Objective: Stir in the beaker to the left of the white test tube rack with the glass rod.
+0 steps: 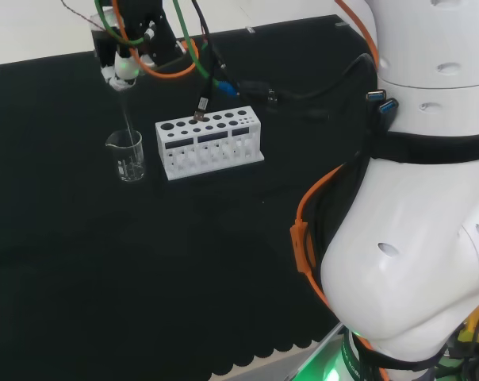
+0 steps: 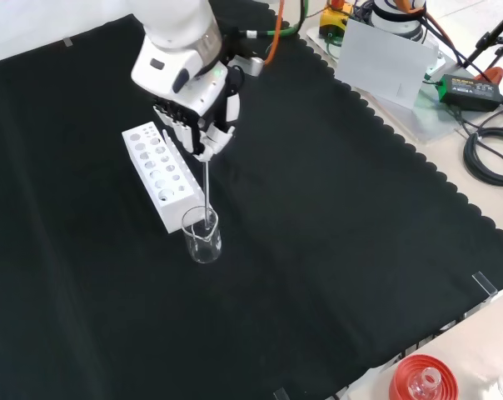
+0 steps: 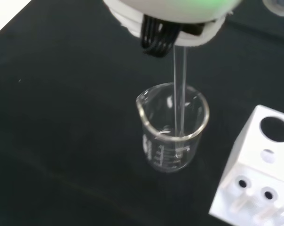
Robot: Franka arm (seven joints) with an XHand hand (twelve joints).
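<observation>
Glass rod in one clear beaker, beside one white rack, on black cloth.

One glass rod [image 2: 207, 192] hangs upright from the hand [image 2: 197, 117], whose fingers are curled round its upper end; its lower end reaches down inside the single beaker [image 2: 201, 235], as the wrist view shows plainly. One white test tube rack [image 2: 158, 171] stands just beside the beaker: to the beaker's right in the head view, behind it in the front view. Black cloth [image 2: 335, 250] with a scalloped edge covers the bench. Past that edge in the front view lie a white sheet [image 2: 383, 65], a black power brick [image 2: 472, 90] with coiled cables, and one red ribbed ring stand [image 2: 422, 379] near the lower corner.
</observation>
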